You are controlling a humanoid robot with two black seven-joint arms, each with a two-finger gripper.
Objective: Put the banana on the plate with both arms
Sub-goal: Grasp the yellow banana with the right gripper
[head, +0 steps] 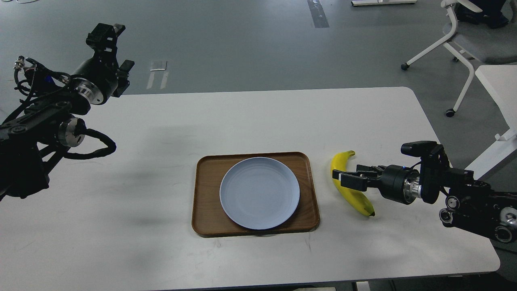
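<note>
Head view, banana (350,184) lengthwise near-to-far, stem far, right gripper (343,179) straddling it, grip unclear

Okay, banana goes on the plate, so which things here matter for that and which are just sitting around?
Matter:
- banana
- plate
- right gripper, at the banana's middle
- left gripper, raised at the table's far left

Just sitting around:
- wooden tray under the plate
- white chair beyond the table

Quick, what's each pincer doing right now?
Left pincer: raised off the table, holding nothing, open.
Right pincer: at the banana; grip unclear.
</note>
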